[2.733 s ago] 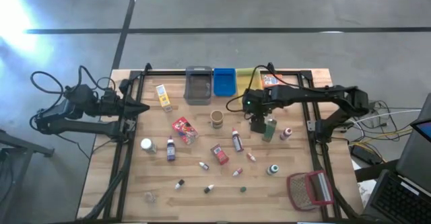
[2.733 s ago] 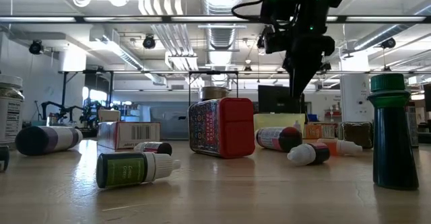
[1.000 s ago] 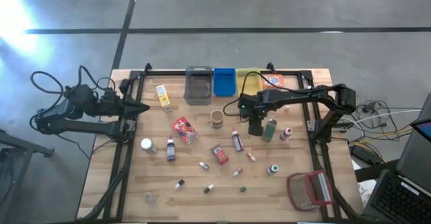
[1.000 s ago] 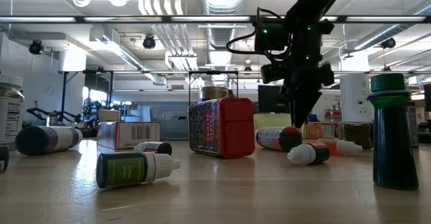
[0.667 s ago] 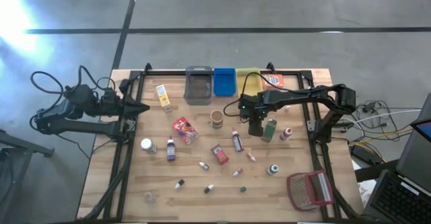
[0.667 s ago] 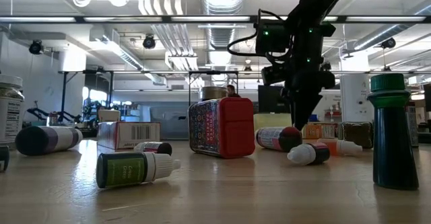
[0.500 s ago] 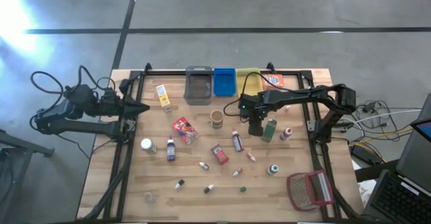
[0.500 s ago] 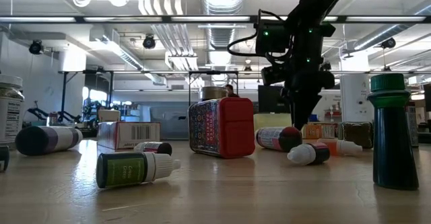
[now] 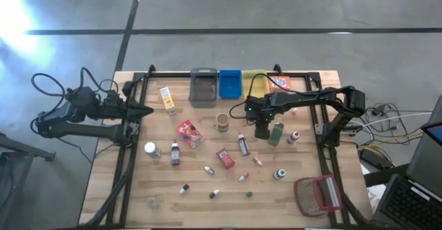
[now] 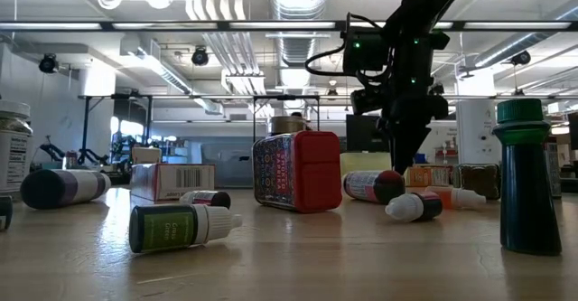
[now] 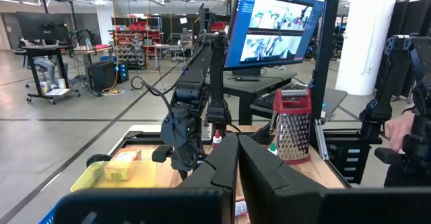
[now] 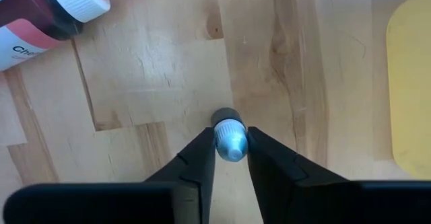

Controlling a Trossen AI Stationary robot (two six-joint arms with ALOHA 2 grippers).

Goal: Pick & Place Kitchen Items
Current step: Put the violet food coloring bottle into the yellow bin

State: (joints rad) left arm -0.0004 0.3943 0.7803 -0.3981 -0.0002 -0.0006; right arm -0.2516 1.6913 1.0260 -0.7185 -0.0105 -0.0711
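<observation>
Right wrist view: the right gripper (image 12: 231, 146) has its two dark fingers (image 12: 199, 158) pinched onto the pale blue cap of a tiny bottle (image 12: 229, 138), which stands on the bare wood of the table (image 12: 161, 69). Only the rounded cap and a dark rim beneath it show, so the bottle appears upright — long axis vertical, cap pointing straight up at the wrist camera.

From overhead, that gripper (image 9: 262, 132) works at mid-table toward the right, just beside the green bottle (image 9: 277, 132) and near a dark red-labelled bottle (image 9: 243, 144) lying on its side. The left gripper (image 9: 146, 110), fingers pressed together and holding nothing, waits at the table's left edge.

Judged from here, the hold is the weak point: the pads meet only a small, domed, smooth cap, so the bottle could squirt out or tip as the arm rises. A swinging bottle might also clip the green bottle close by. Should the grip sit on the cap alone, a loose cap could part from the body — whether it is screwed tight cannot be seen. The grey bin (image 9: 203, 87), blue bin (image 9: 230, 83) and yellow bin (image 9: 253, 82) lie along the far edge.
</observation>
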